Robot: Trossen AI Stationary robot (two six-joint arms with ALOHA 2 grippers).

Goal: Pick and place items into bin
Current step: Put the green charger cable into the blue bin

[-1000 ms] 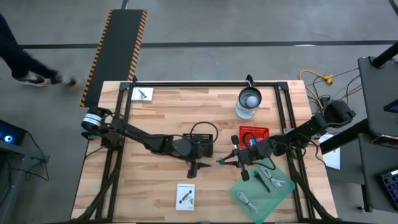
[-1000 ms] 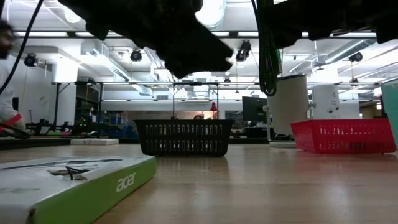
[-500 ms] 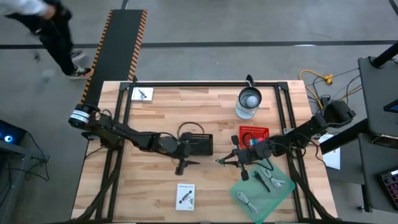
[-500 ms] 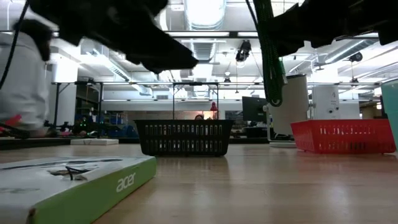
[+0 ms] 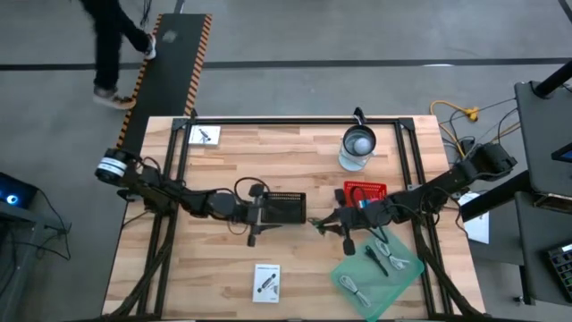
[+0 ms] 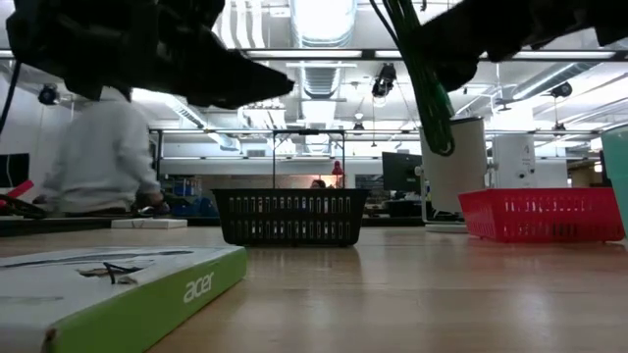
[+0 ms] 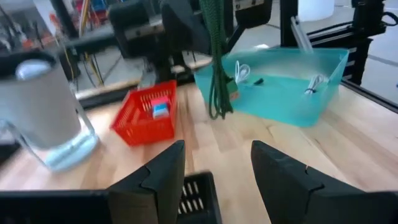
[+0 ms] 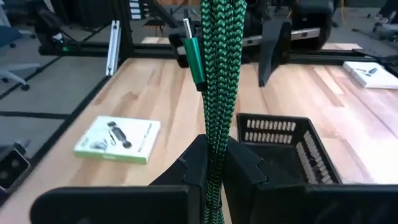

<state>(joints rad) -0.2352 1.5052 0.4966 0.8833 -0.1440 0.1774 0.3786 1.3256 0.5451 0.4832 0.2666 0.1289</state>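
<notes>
With the right gripper [image 8: 211, 163] jaws clamped on the braided green cable [image 8: 217, 74] hanging just beside the black basket [image 5: 284, 207], best carried fully over its rim before release, clear of the left gripper [image 7: 214, 163] waiting part-open alongside.

Light is even and bright over the wooden table [image 5: 223, 268] in the high view, with only faint, soft shadows under the arms. In the low view, ceiling lamps [image 6: 319, 18] glare white and turn the arms overhead into black silhouettes; a person [image 6: 103, 152] at the left is smeared by motion. The left wrist view is blurred throughout, its grey jug [image 7: 43, 106] especially soft.
</notes>
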